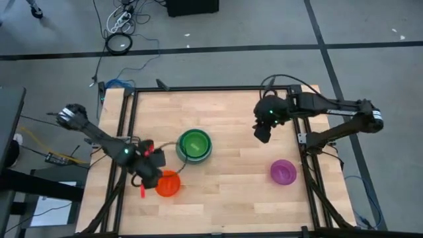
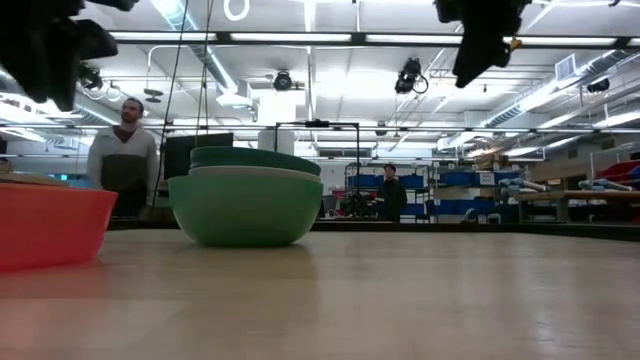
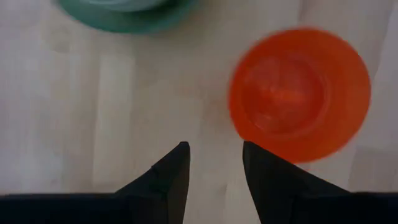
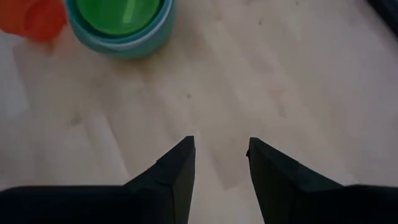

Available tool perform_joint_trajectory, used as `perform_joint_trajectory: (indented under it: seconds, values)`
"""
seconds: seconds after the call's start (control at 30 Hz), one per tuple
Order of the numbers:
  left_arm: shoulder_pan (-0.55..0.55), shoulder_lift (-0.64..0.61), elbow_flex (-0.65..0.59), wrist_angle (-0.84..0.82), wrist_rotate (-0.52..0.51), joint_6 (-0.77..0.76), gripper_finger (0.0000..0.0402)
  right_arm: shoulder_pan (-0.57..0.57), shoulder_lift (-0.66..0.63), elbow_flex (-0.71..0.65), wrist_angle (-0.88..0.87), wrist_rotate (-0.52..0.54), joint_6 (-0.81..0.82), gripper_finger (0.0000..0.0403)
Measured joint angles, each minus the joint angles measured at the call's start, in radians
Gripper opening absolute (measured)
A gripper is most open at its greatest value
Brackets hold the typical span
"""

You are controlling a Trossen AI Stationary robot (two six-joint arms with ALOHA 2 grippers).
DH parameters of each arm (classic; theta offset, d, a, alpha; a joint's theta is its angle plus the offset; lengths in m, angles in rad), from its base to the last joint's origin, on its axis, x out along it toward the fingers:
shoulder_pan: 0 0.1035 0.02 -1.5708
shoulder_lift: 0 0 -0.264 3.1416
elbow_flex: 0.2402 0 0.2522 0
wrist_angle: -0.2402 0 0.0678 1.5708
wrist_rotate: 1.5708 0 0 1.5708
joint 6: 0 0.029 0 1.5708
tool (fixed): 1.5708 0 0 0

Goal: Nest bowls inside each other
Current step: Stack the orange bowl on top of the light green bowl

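Note:
A stack of nested bowls (image 1: pixel 193 145) stands on its base left of the table's middle, sage green outermost (image 2: pixel 245 210) and lime green innermost (image 4: pixel 118 12). An orange bowl (image 1: pixel 168 184) sits upright alone near the stack, toward the near edge. A purple bowl (image 1: pixel 283 172) sits upright at the right. My left gripper (image 3: pixel 214 155) hovers open above the table just left of the orange bowl (image 3: pixel 300 93), pointing steeply down. My right gripper (image 4: pixel 221 152) hangs open over bare table at the far right (image 1: pixel 262 134), well away from the stack.
A black frame (image 1: pixel 129 125) runs along the table's left, far and right edges. Bare wood lies between the stack and the purple bowl. Beyond the table, two people (image 2: pixel 122 150) stand in the room.

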Motion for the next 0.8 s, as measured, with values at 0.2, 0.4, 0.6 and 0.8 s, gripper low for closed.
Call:
perform_joint_trajectory:
  seconds: [0.2,0.4,0.6,0.8]
  values:
    - [-0.069,0.096,0.000,0.003,0.003,-0.007,0.0156,0.075,-0.013,-0.031,0.002,0.035,0.092,0.0138]
    - [-0.077,0.137,0.000,0.066,0.022,-0.055,0.0156,0.133,0.012,-0.030,0.007,0.076,0.131,0.0138]
    - [-0.061,0.144,-0.017,0.096,0.035,-0.151,0.0156,0.141,0.023,-0.030,0.017,0.079,0.142,0.0138]
    - [-0.055,0.144,-0.115,0.209,0.094,-0.237,0.0156,0.139,0.027,-0.030,0.035,0.079,0.119,0.0138]
